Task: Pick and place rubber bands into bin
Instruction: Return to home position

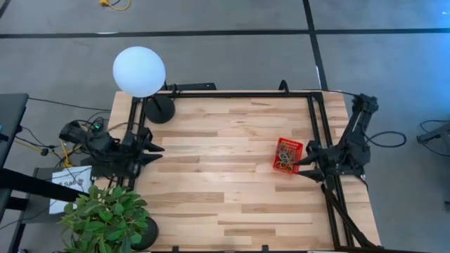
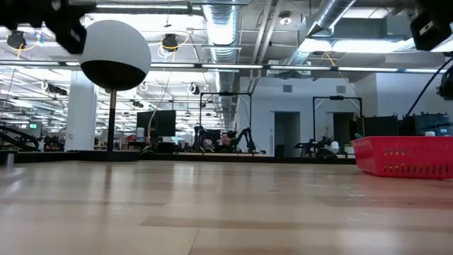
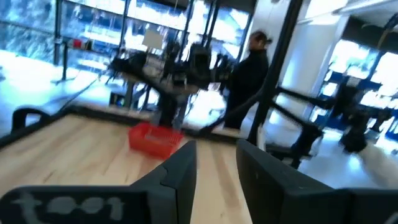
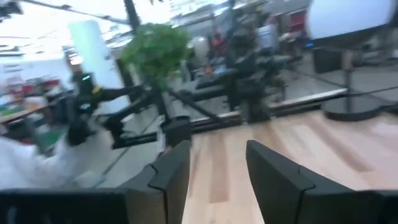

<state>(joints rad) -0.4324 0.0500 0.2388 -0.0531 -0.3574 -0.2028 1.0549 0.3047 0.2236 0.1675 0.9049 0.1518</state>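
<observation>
Seen from above, the right gripper [image 4: 217, 147] is hovering at the 3 o'clock edge of the table [image 1: 225, 190], fingers parted and carrying nothing; the bin [image 1: 290, 140] is sitting upright just beside it, toward the centre. The bands [image 1: 285, 157] are lying heaped inside the bin, a tangle of yellow, green and tan loops; single ones are too small to tell apart. No loose band is showing on the wood, so the picking is probably ending and both arms appear to be parking. The bands are likely behaving as light, soft, floppy things, a little grippy, prone to snagging each other or clinging to a finger; a stray one would be best pinched across a single strand where it is lifting off the wood. The bin, thin-walled and light, is likely sliding if nudged. At 9 o'clock the left gripper [image 3: 216, 147] is moving, likewise released and empty; farther off, a lamp [image 1: 139, 71] is standing at 11 o'clock and a plant [image 1: 105, 214] at 7 o'clock; a person [image 3: 249, 81] is standing beyond the table.
</observation>
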